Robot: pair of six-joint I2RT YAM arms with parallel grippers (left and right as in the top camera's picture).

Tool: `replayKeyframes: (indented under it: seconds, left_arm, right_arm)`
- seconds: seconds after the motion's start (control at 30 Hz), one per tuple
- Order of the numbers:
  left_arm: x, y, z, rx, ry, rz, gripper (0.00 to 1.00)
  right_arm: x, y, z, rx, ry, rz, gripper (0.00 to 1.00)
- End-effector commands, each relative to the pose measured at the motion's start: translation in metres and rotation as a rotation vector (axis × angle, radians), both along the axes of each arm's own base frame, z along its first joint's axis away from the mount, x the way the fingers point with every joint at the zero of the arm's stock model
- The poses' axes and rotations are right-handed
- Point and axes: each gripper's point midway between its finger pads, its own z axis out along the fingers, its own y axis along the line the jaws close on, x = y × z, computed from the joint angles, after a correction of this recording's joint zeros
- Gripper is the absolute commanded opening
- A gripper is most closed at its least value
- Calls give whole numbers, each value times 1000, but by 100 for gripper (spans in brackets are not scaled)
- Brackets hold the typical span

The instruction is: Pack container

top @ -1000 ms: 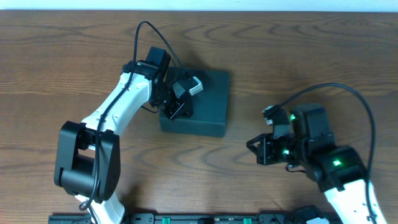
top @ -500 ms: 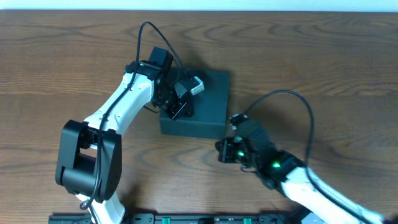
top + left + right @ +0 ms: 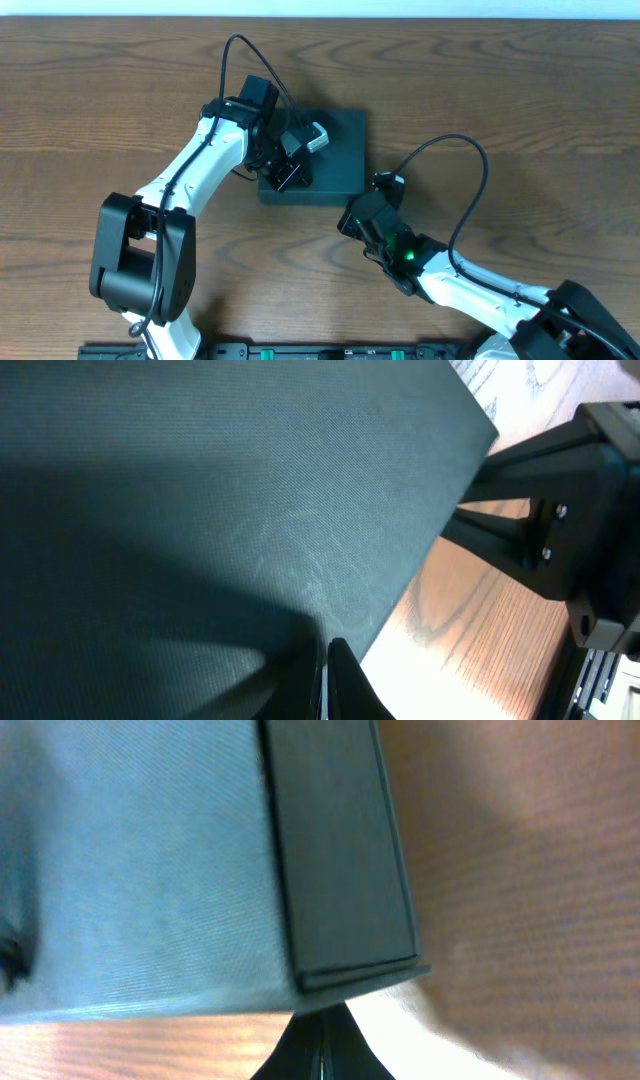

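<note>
The wooden desk runs wide under both my arms. From overhead, the black box sits mid-desk. It is roughly square, so it has no long axis to speak of, and its lid looks up. My left tool is over the box's left part, pinched shut and empty. My right tool, also pinched shut and empty, is just beside the near right corner, with the box lying far and left of it. There is open desk to the right and far side.

From the left wrist, the lid fills the view. My closed left tool is on it or just above; I cannot tell which.

From the right wrist, the box's dark side wall ends at a corner right above my closed right tool. I judge the corner the nearer edge to work on, and I'd need to open first.
</note>
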Motion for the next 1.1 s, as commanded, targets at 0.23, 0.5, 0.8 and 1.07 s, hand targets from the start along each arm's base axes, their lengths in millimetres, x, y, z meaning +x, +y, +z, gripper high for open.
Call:
replayKeyframes:
  seconds: [0.23,0.5,0.8,1.07]
  left_arm:
    - [0,-2,10,-50,56,54,6]
    - [13,44,87,-9,-132,250,6]
    - [-5,89,157,-27,-331,344,25]
    - [-9,89,157,-30,-299,370,95]
  right_arm:
    - [-20,23,34,113,1,160,2]
    - [-30,-28,132,-73,-302,278,2]
    - [-37,-89,158,-142,-373,171,78]
    - [-36,-89,148,-161,-335,175,99]
